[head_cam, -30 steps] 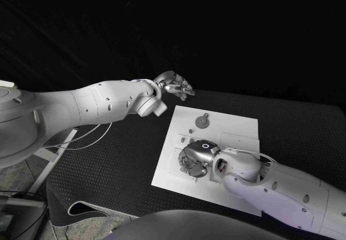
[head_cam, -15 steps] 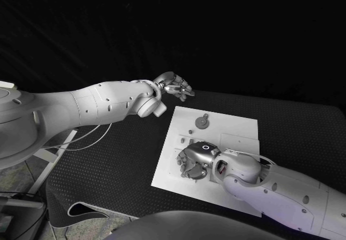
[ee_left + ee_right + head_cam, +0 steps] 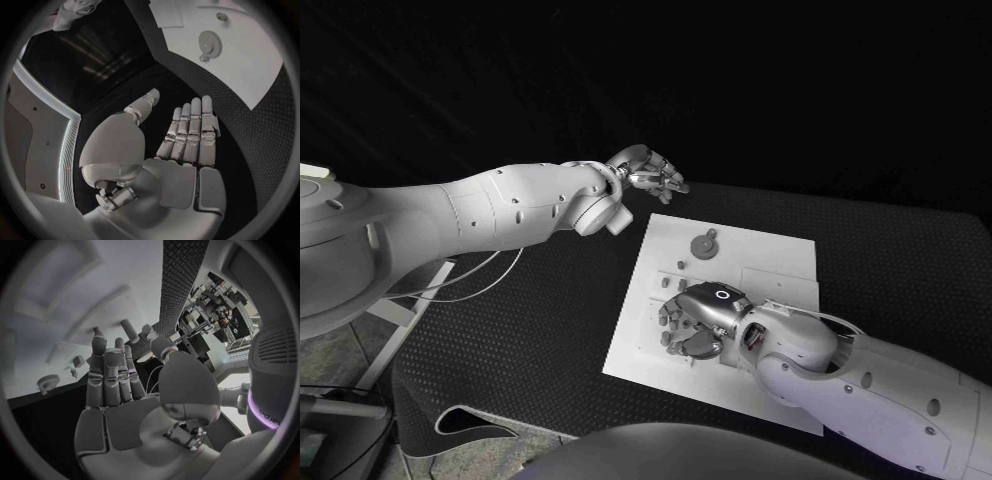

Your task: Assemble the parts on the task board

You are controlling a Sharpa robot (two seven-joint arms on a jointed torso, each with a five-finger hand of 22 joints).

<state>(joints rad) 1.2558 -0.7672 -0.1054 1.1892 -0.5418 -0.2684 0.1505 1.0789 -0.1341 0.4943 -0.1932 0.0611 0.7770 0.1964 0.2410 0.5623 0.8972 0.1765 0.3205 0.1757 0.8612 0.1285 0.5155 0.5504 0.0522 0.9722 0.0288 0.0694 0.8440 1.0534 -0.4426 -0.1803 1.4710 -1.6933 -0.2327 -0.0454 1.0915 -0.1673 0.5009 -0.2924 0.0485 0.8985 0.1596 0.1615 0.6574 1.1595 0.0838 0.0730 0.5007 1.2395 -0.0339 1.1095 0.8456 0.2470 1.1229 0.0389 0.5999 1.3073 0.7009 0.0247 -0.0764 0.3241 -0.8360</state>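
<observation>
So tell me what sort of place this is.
Most likely a robotics lab test bench: a black table holds a white task board with a small gear-like part, and the right wrist view shows cluttered workbenches behind.

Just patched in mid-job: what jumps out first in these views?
The white task board in the middle of the black table stands out, with the right hand low over its near-left part. A round gear-like part lies at its far end. The left hand is raised beyond the board's far corner, holding nothing.
</observation>
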